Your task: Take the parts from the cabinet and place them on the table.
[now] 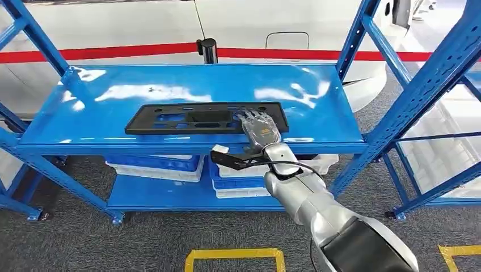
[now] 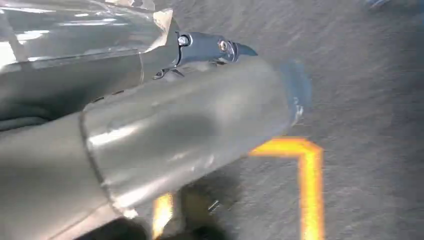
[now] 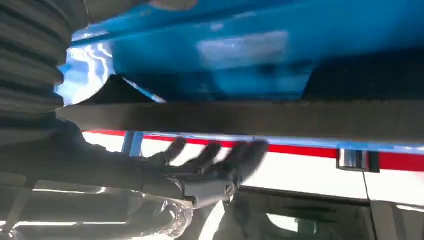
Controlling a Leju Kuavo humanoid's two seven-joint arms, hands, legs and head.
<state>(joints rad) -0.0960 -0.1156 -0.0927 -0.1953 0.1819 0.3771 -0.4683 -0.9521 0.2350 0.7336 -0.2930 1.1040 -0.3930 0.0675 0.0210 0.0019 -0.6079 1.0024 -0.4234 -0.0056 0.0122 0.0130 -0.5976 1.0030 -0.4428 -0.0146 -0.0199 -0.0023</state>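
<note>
Black plastic, long and flat: a rectangular panel with cut-out windows is lying on the glossy blue metal shelf of the open rack, close to the shelf's front lip and roughly parallel to it. This is the part to be taken.

The right hand is reaching over the front lip, fingers extended and lying across the panel's right end. In the right wrist view the dark fingers are spread apart, with the panel's edge running as a dark band just beside them; nothing is pinched yet, as far as I can judge. The silver right arm is coming in below the shelf lip.

The left hand: I cannot tell its state; the left wrist view is giving grey carpet and a yellow floor marking.

Below the shelf, stacked blue-and-white plastic bins are sitting on the lower level. Behind the shelf, a red barrier band.

Judgement on the step: the grasp is being set up, not made. The panel is thin and lying flat, so fingers need to get beneath an edge; sliding it toward the lip so the end overhangs would probably help. Gripping one end of a long part means leverage, so expect it to droop or swing and clip the blue upright to the shelf's right. Lift slowly and level.
</note>
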